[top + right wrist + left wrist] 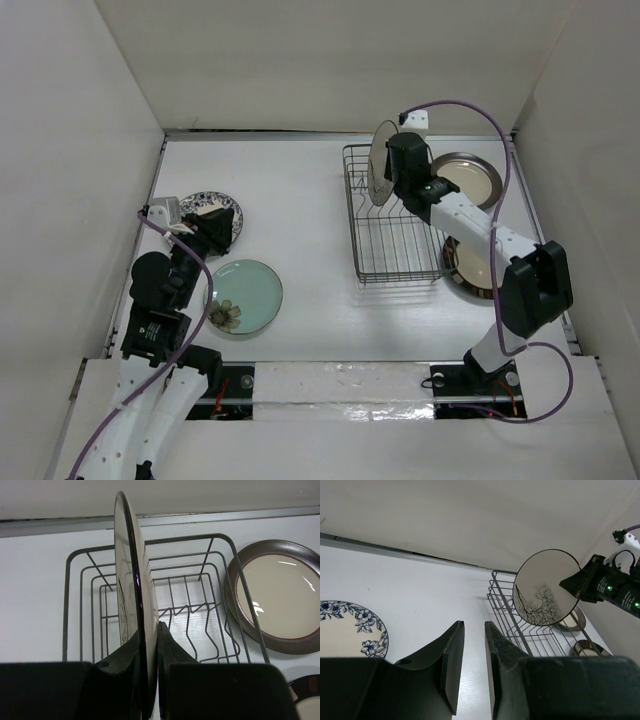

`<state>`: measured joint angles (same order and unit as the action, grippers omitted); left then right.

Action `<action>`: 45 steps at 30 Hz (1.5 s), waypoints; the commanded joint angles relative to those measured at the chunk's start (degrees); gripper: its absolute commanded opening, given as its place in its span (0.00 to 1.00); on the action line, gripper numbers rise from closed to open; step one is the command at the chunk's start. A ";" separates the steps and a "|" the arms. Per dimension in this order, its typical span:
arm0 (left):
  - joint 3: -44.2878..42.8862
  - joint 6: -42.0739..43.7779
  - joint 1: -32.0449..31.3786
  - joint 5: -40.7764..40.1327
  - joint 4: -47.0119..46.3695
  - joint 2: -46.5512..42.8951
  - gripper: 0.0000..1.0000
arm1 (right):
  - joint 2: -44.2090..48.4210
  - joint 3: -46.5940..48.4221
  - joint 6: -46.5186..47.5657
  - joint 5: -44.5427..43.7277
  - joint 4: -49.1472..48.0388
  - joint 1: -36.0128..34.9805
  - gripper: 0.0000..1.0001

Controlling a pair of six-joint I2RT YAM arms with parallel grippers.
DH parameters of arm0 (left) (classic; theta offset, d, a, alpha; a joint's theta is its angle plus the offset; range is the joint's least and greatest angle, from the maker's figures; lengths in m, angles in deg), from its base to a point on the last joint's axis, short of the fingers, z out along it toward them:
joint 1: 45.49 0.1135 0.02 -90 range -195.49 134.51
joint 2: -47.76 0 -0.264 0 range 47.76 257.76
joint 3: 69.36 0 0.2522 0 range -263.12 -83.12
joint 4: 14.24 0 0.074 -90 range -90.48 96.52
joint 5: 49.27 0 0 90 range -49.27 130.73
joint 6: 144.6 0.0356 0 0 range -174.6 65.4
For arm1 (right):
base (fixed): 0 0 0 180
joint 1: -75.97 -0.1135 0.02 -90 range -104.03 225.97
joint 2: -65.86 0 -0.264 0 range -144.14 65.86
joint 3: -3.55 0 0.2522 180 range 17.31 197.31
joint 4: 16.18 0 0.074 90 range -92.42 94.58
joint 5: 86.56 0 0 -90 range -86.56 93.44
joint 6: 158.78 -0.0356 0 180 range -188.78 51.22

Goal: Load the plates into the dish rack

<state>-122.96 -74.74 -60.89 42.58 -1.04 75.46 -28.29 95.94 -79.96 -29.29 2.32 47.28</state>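
Right gripper [148,645] pinches the rigid, glossy, breakable tree-print plate [382,160] by its rim, upright over the dish rack [395,240], upper right; left gripper [470,655] nearly closed, empty.

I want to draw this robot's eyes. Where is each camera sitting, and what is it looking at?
Top external: high behind the arms, looking down at the table; both arms show.
Left wrist: low on the left arm, facing across the table; left gripper shows.
Right wrist: above the dish rack; right gripper pinches the tree plate.
All three share that plate and rack.
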 commanded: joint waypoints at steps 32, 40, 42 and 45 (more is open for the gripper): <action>-1.74 -4.55 2.30 -1.31 -0.59 11.49 0.48 | 8.53 -11.12 -4.56 8.38 -9.73 -6.12 0.88; 2.29 -16.06 9.50 2.28 -4.61 16.15 0.50 | 26.37 -25.16 -6.30 12.86 -13.17 -6.12 0.95; 3.70 -19.14 11.26 0.97 -5.42 17.03 0.51 | 31.99 -29.47 -7.18 13.65 -13.78 -6.12 0.95; 5.21 -23.79 12.59 -5.43 -5.33 19.14 0.65 | 39.81 -35.11 -8.50 14.53 -15.89 -6.12 0.84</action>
<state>-119.02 -91.72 -49.30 41.77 -3.55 93.28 6.22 64.75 -86.69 -16.59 -8.96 41.38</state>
